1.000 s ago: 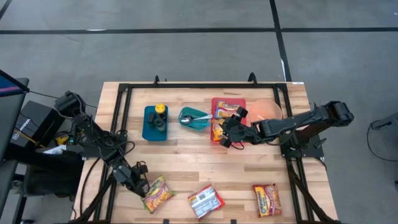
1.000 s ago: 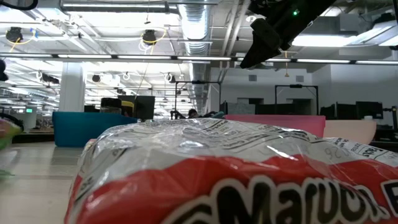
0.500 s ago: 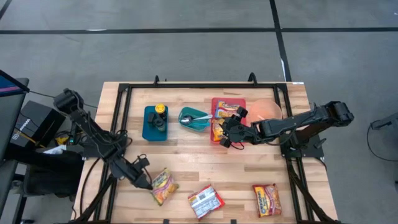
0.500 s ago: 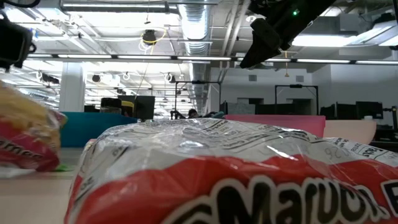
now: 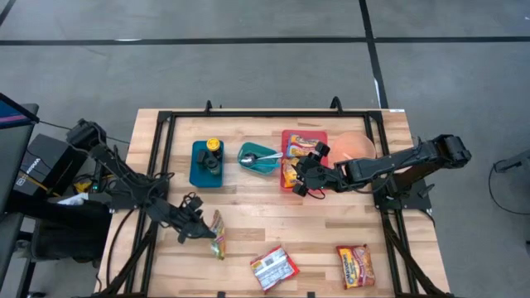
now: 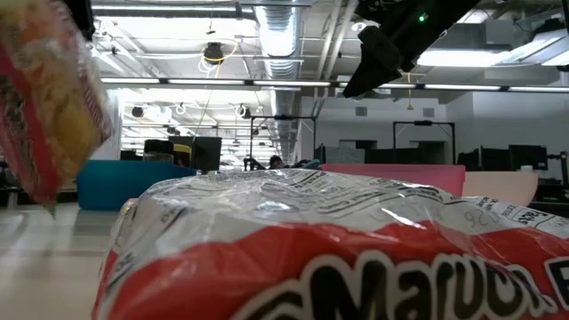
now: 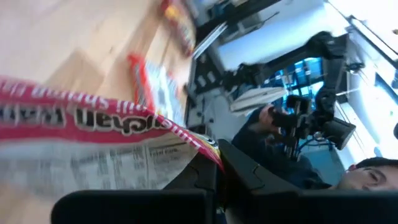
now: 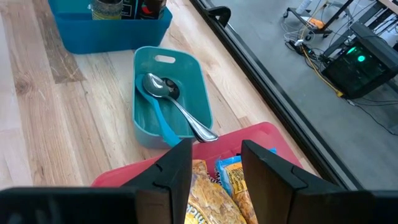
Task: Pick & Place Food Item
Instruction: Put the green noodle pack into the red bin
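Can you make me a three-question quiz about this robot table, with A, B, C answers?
1. Where are the spoons?
A. teal tray
B. floor
C. pink plate

2. How many noodle packets lie flat along the table's near edge?
A. five
B. two
C. none

3. What is the left gripper doing?
A. resting empty
B. holding a spoon
C. lifting a noodle packet

Answers:
1 A: the spoons lie in the teal tray.
2 B: one packet and another.
3 C: the left gripper is shut on the lifted packet.
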You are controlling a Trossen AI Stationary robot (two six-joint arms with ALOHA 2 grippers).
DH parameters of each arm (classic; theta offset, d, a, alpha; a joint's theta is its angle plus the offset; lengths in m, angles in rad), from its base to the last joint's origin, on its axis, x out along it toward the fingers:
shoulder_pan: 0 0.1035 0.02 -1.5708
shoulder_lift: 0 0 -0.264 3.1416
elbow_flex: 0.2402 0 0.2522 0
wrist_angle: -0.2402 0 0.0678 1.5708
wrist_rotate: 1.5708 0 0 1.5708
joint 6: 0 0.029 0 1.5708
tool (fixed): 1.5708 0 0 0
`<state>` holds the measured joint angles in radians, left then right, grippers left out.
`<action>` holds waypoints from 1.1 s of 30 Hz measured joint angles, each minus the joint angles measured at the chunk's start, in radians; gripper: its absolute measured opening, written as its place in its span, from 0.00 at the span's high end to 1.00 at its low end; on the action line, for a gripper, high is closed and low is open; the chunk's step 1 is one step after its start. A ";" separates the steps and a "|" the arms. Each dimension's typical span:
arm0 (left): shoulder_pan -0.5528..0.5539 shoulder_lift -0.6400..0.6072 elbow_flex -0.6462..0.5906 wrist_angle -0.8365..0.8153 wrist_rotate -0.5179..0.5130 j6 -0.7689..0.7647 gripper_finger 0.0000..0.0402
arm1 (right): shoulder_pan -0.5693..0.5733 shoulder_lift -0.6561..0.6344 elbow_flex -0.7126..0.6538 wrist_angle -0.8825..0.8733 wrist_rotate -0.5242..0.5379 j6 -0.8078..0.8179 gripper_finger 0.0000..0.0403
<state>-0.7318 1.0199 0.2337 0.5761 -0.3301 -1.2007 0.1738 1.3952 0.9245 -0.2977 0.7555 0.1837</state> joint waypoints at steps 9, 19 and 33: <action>0.090 0.000 0.000 0.053 0.042 0.237 1.00 | -0.005 0.000 0.000 0.037 0.000 -0.015 0.67; 0.252 0.000 0.000 0.055 0.139 0.451 1.00 | -0.101 0.000 0.000 0.135 -0.230 -0.139 0.67; 0.362 0.028 0.163 0.138 0.466 0.760 1.00 | -0.297 0.000 0.000 0.348 -0.888 -0.222 0.67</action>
<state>-0.3694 1.0477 0.3969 0.7146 0.1355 -0.4407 -0.1234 1.3952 0.9241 0.0501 -0.1328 -0.0380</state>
